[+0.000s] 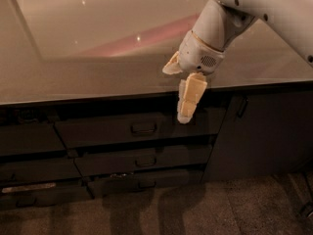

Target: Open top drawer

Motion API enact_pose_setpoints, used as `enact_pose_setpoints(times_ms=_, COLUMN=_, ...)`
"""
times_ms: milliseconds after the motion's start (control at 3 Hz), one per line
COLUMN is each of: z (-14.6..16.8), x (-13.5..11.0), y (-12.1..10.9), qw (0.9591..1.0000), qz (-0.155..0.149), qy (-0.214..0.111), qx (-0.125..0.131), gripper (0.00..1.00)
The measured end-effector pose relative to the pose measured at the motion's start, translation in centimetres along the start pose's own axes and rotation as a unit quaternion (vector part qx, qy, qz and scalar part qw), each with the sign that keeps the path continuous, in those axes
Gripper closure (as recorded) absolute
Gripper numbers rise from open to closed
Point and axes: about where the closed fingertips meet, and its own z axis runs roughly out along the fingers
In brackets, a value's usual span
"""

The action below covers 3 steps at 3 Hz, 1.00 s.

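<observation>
While splayed apart, blocky cream jaws at glossy counter point(98, 77) edge, above matte top drawer point(98, 131).

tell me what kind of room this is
Likely a kitchen: a glossy countertop, the top drawer with slimmer drawers stacked below, a cabinet door. The gripper hangs open over the counter's front edge.
</observation>
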Motion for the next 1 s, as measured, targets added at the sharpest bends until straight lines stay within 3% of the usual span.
enact_pose_setpoints(times_ms=333, z=0.0, x=0.0, y=0.0, qw=1.0, qz=0.0, qy=0.0, qx=0.0, gripper=0.0)
enact_pose_setpoints(times_ms=667, z=3.1, x=2.0, y=-1.0, qw=0.9994, qz=0.024, qy=0.013, qx=-0.022, gripper=0.0)
enact_pose_setpoints(times_ms=1000, z=6.6, x=2.0, y=0.7, qw=0.9981, qz=0.041, qy=0.036, qx=-0.029, gripper=0.0)
